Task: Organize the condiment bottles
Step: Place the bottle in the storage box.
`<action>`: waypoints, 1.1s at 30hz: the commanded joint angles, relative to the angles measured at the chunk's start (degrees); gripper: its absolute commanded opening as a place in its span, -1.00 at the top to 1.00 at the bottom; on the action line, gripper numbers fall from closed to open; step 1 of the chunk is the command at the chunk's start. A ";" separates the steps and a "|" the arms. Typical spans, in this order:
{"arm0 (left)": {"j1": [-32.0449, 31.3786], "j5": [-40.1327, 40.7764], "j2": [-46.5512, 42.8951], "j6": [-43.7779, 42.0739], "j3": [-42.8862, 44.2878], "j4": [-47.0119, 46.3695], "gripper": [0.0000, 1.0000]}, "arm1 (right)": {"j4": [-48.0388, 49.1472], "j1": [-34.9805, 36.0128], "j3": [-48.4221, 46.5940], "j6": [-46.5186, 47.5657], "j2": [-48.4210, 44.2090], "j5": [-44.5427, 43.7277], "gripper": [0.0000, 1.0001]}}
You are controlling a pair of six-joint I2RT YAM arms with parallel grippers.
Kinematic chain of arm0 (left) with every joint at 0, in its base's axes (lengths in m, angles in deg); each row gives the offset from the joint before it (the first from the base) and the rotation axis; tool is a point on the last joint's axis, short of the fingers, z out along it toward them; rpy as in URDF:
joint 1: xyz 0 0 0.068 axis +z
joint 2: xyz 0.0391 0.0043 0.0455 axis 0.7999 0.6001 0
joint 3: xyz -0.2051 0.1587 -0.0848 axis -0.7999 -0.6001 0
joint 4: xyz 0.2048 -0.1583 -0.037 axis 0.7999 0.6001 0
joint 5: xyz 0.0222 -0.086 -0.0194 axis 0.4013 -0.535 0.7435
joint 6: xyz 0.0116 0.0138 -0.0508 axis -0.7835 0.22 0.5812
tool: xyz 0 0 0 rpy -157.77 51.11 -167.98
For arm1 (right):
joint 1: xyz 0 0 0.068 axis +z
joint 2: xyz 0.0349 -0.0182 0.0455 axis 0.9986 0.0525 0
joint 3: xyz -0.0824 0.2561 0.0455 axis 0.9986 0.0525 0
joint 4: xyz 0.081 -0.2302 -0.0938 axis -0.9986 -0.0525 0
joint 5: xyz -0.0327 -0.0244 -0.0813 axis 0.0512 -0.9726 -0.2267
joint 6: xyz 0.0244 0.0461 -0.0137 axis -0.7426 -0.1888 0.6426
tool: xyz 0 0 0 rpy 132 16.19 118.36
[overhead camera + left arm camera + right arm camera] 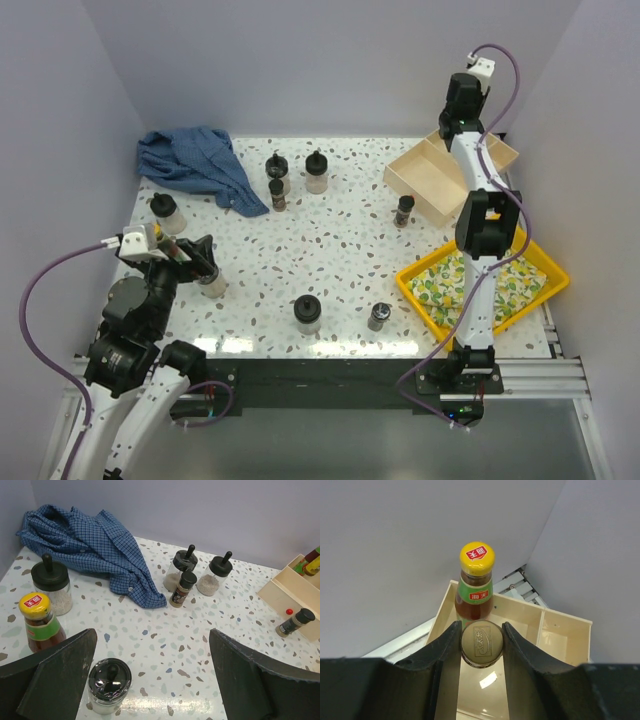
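Note:
My right gripper point(481, 628) is shut on a bottle with a round gold cap point(481, 645) and holds it over the beige divided tray point(560, 630), in the compartment where a yellow-capped sauce bottle point(476, 582) stands just behind. My left gripper point(152, 640) is open high over the table. A squat black-lidded jar point(109, 685) stands by its left finger. A yellow-capped sauce bottle point(40, 622) and another jar point(51, 587) stand to the left. Two jars point(181, 570) point(215, 575) and a dark shaker point(181, 587) stand further back.
A crumpled blue checked cloth point(195, 165) lies at the back left. A yellow tray point(449, 305) with a lemon-print liner sits at the right, under the right arm. One shaker point(403, 210) stands by the beige tray point(440, 175). A jar point(307, 313) and a shaker point(379, 317) stand near the front.

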State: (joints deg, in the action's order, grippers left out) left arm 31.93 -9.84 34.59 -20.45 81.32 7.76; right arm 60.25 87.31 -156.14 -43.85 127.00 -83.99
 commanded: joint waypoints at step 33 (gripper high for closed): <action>-0.34 -0.39 2.51 0.32 0.05 -1.78 -1.00 | 25.98 -0.76 6.29 9.15 0.01 -3.84 1.00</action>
State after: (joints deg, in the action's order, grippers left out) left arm 31.93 -9.90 36.63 -20.45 81.32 7.76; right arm 76.00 85.73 -149.78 -37.29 128.77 -85.47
